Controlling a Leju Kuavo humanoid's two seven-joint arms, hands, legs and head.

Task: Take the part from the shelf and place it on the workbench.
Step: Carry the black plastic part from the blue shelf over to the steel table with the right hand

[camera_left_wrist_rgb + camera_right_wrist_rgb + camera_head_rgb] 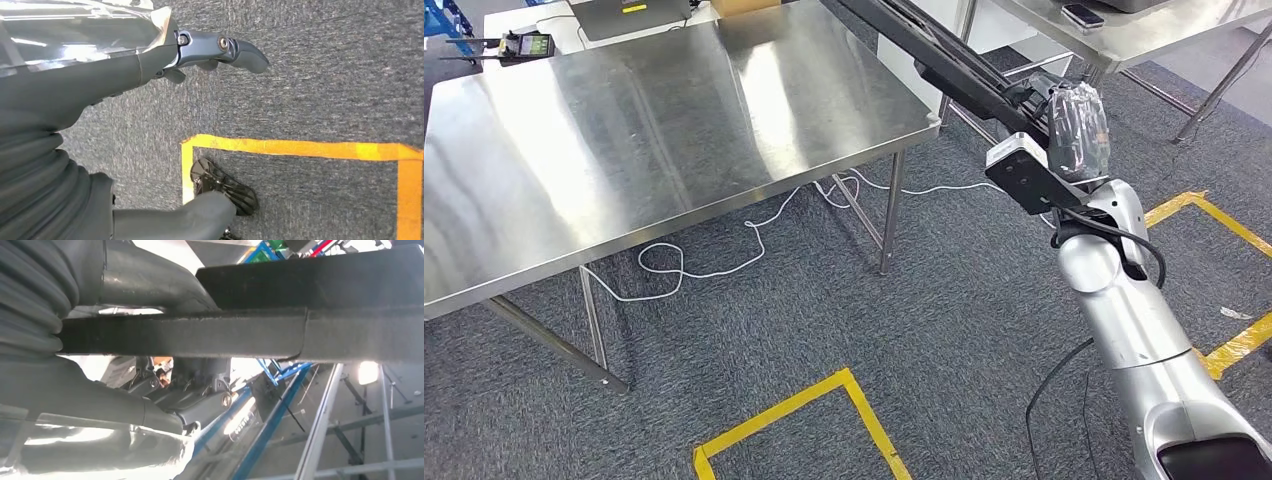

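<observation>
The steel counter is the largest item and the reference landmark; its top reflects light strongly. A white cable trails on the carpet beneath its near edge, and yellow floor tape marks a box on the carpet in front of it.

The part is a long black bar. It is raised in the air off the counter's right-hand end, running from the right hand up and away past the counter's far right corner. It is not yet resting on the counter.

The right hand holds the part at its near end. In the right wrist view the fingers are wrapped under the bar, with the thumb across its other side.

The left hand hangs over the carpet, clear of the counter. Its fingers are extended and grip nothing.

Handling judgement: the bar appears rigid, straight-edged and probably heavy for its length. Held at one end, the far end has strong leverage and may swing or droop. A grip nearer mid-length would balance it better. Lower it flat onto the counter.
</observation>
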